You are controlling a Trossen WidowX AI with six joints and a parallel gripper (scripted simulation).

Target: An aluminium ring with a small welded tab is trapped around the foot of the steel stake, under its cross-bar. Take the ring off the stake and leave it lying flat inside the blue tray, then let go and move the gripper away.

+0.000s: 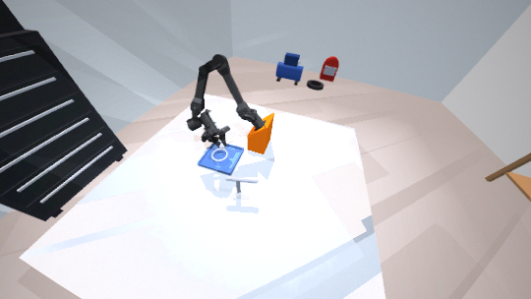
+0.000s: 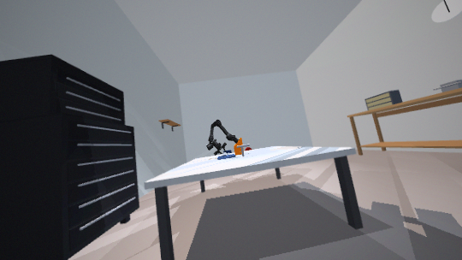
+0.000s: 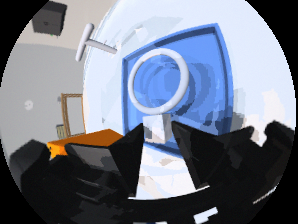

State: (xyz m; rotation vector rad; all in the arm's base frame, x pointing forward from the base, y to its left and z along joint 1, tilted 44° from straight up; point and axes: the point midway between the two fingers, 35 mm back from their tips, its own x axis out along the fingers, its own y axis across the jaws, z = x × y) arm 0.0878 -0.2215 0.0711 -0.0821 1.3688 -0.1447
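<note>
My fingertips point(image 1: 221, 143) grip the square tab point(image 3: 157, 128) at six o'clock on the pale, smooth, round-sectioned ring point(image 1: 211, 154) point(image 3: 185, 75). In the top view, the ring lies over the blue tray point(image 1: 231, 164) point(image 2: 226, 156) point(image 3: 220, 60); contact I cannot tell. The T-shaped stake point(image 1: 239, 187) point(image 2: 243, 149) point(image 3: 99, 46) stands at five o'clock from the tray.

Top view, clock taken about the blue tray point(image 1: 214, 168) point(image 2: 226, 157) point(image 3: 226, 65); orange block point(image 1: 261, 139) point(image 2: 238, 147) point(image 3: 95, 137) obstructing at 2 o'clock, upright stake point(image 1: 238, 188) point(image 2: 243, 151) point(image 3: 102, 46) with projecting cross-bar point(image 1: 242, 180) point(image 2: 243, 145) point(image 3: 85, 42) obstructing at 5 o'clock, low tray walls all round; passage available from 9 o'clock, overhead access within reach
</note>
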